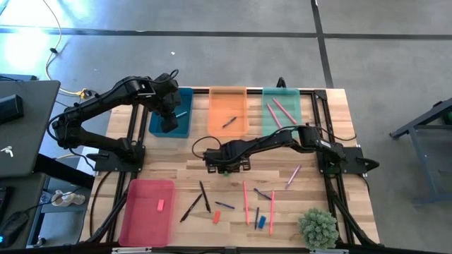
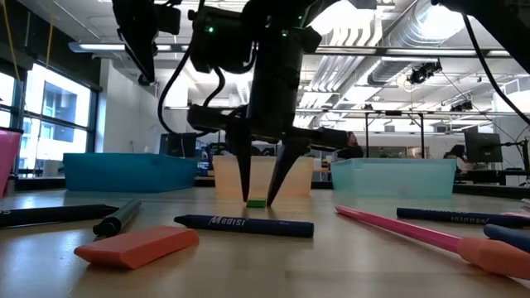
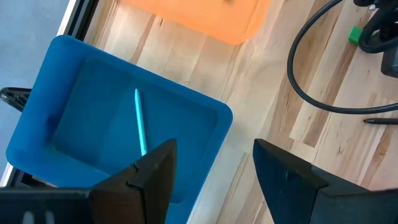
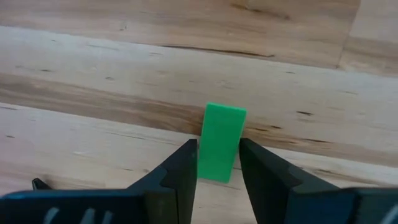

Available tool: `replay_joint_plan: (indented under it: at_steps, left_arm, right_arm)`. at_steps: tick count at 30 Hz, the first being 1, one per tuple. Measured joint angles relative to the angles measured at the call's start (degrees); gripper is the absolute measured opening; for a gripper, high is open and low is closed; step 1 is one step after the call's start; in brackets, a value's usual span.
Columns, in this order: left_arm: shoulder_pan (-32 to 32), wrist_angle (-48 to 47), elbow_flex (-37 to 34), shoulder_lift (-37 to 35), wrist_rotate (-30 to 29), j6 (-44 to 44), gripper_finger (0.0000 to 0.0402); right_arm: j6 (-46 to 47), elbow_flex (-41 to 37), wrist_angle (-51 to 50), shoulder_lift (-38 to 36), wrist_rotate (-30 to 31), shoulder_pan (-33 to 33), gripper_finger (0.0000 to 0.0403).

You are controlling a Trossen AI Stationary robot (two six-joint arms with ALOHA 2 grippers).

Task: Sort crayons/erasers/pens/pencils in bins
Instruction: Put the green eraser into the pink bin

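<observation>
A small green eraser (image 4: pixel 224 124) lies flat on the wooden table, near its middle, and shows as a low block (image 2: pixel 256 202) in the low view. My right gripper (image 4: pixel 217 149) points straight down over it with one finger on each long side. My left gripper (image 3: pixel 214 152) hangs open above the blue bin (image 1: pixel 185 95), which holds a thin teal stick (image 3: pixel 140 124). At the far edge beside it stand the orange bin (image 1: pixel 227 120) and the mint bin (image 1: pixel 268 123). The pink bin (image 1: pixel 147 219) sits at the near left. My right gripper is closing on the green eraser from its two long sides (image 4: pixel 208 163) with its two fingers, at the end of the block nearer the camera. The fingers (image 2: pixel 246 186) come from above, pointing down. The eraser lies flat on the table.
Loose pens, pencils and crayons lie on the near half of the table, among them a long pink pencil (image 1: pixel 246 201), an orange eraser (image 1: pixel 217 216) and a blue eraser (image 1: pixel 261 221). A small potted plant (image 1: pixel 318 227) stands at the near right corner. A pink eraser (image 1: pixel 160 205) lies in the pink bin.
</observation>
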Motion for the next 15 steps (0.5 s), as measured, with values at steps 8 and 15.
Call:
replay_joint_plan:
  at_steps: [8,15]
  left_arm:
    - [0.0,0.0,0.0,0.0,0.0,0.0,0.0200]
    - [0.0,0.0,0.0,0.0,0.0,-0.4,0.0200]
  right_arm:
    - [-3.4,0.1,-5.3,0.2,0.3,-0.1,0.0078]
    - [-7.0,0.1,-9.5,0.2,0.6,-0.1,0.0081]
